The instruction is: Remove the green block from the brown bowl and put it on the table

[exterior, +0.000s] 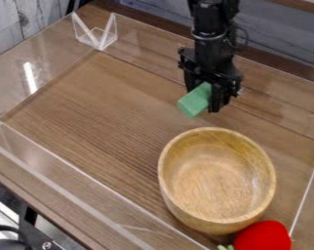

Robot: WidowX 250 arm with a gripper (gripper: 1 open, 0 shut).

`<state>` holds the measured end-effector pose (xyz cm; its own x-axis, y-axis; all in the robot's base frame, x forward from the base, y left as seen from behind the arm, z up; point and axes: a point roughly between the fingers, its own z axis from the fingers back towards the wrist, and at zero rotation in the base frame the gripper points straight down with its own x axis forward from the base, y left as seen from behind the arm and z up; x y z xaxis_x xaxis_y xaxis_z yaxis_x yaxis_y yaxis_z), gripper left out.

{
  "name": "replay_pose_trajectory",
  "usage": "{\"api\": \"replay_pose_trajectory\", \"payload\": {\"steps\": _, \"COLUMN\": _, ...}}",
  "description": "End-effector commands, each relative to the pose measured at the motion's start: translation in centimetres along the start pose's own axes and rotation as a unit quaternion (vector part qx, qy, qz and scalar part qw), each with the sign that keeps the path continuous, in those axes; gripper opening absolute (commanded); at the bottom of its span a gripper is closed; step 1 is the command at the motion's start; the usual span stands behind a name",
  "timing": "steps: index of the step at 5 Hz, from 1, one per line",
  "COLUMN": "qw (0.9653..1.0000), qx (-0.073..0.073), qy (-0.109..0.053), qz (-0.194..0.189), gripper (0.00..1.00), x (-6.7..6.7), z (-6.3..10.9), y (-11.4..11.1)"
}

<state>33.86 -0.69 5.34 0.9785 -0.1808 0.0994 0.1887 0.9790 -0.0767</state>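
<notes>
The green block [194, 101] hangs tilted in the air, clamped between the black fingers of my gripper [207, 94], which is shut on it. It sits above the table [95, 107], just beyond the far rim of the brown bowl [218, 182]. The bowl stands at the front right with nothing inside it. My arm comes down from the top of the view, straight over the block.
A red rounded object [264, 237] lies at the bowl's front right edge. Low clear acrylic walls [43, 156] border the tabletop, and a small clear stand [95, 32] sits at the back left. Bare wood stretches to the left of the bowl.
</notes>
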Motion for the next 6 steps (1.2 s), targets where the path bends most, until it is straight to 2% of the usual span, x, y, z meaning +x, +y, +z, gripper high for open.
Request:
{"api": "replay_pose_trajectory", "payload": {"steps": 1, "qw": 0.9996, "qx": 0.006, "qy": -0.028, "qz": -0.006, "gripper": 0.00, "x": 1.8, "z": 0.9, "y": 0.9}}
{"api": "replay_pose_trajectory", "payload": {"steps": 2, "qw": 0.9995, "qx": 0.003, "qy": -0.028, "qz": -0.013, "gripper": 0.00, "x": 2.6, "z": 0.3, "y": 1.2}}
{"api": "replay_pose_trajectory", "payload": {"steps": 3, "qw": 0.9989, "qx": -0.005, "qy": -0.037, "qz": 0.030, "gripper": 1.00, "x": 2.2, "z": 1.5, "y": 1.2}}
{"api": "replay_pose_trajectory", "payload": {"steps": 4, "qw": 0.9960, "qx": -0.004, "qy": -0.053, "qz": 0.072, "gripper": 1.00, "x": 1.9, "z": 2.5, "y": 1.3}}
{"api": "replay_pose_trajectory", "payload": {"steps": 5, "qw": 0.9923, "qx": 0.000, "qy": -0.061, "qz": 0.108, "gripper": 1.00, "x": 1.9, "z": 2.6, "y": 1.2}}
{"api": "replay_pose_trajectory", "payload": {"steps": 6, "qw": 0.9941, "qx": -0.004, "qy": -0.059, "qz": 0.091, "gripper": 1.00, "x": 1.4, "z": 2.8, "y": 1.2}}
